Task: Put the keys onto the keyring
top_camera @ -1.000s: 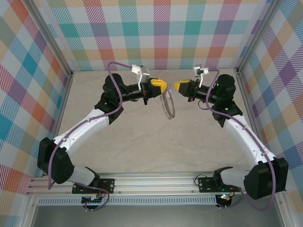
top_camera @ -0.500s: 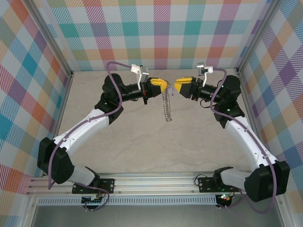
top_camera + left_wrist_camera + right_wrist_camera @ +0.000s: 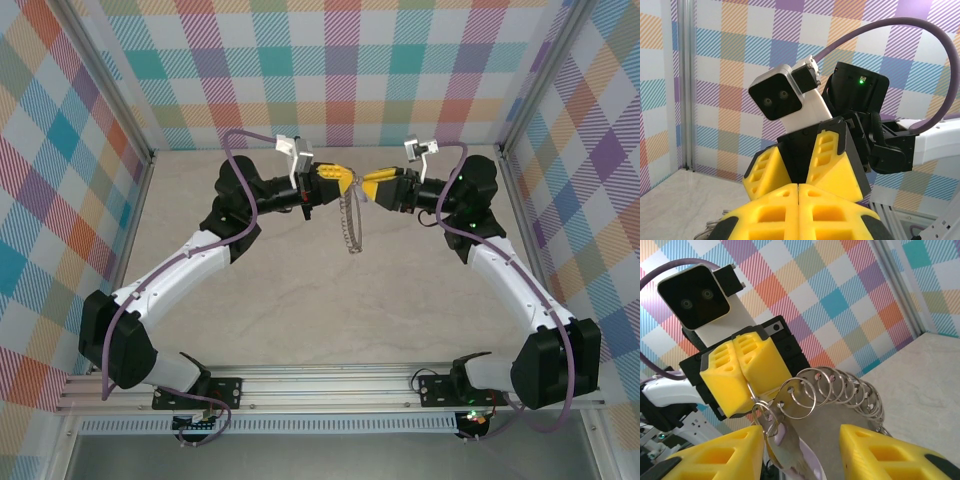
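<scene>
above open tabletop point(image 3: 300, 300), left gripper point(image 3: 344, 180) clamps keyring point(image 3: 840, 390), right gripper point(image 3: 367, 186) half-open around keys point(image 3: 783, 442)

Right gripper point(image 3: 367, 184) springs open close to the left gripper point(image 3: 344, 180); keyring point(image 3: 349, 224) hangs in a narrow loop.

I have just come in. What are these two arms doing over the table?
The left gripper is shut on the keyring and holds it above the table, so that the ring hangs down. The right gripper faces it with its jaws open, one finger on each side of the keys. The keys hang at the ring, close to the left fingertips. Whether they are fully threaded on cannot be told.
</scene>
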You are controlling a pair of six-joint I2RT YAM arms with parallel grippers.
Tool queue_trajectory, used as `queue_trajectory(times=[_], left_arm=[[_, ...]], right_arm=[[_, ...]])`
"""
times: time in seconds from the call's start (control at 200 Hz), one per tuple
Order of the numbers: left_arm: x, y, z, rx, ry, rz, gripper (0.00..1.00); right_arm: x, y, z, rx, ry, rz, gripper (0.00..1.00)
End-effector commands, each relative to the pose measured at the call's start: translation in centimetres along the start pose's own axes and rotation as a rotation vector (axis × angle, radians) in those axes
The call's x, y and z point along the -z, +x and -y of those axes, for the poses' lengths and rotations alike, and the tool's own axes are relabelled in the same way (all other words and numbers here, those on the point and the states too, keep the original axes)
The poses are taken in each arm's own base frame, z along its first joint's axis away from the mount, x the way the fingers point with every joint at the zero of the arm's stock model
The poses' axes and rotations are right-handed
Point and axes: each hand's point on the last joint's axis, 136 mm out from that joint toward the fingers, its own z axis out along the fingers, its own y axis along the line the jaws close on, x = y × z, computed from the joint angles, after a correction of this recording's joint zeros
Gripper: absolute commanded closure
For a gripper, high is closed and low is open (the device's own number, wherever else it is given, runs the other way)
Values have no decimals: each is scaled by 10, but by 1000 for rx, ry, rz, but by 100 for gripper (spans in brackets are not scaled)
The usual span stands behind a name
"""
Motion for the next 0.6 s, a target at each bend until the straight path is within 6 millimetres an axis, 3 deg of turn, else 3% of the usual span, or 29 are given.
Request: queue_trajectory(times=[0.0, 0.325, 0.595], left_arm=[[0, -22, 17, -60, 48, 62, 100], [-2, -23, 15, -55, 51, 69, 100], [-2, -25, 15, -56, 48, 77, 100]], right_arm=[[0, 0, -10, 37, -56, -20, 55], [-6, 8, -9, 21, -80, -47, 59], [-7, 13, -9, 11, -83, -56, 85]])
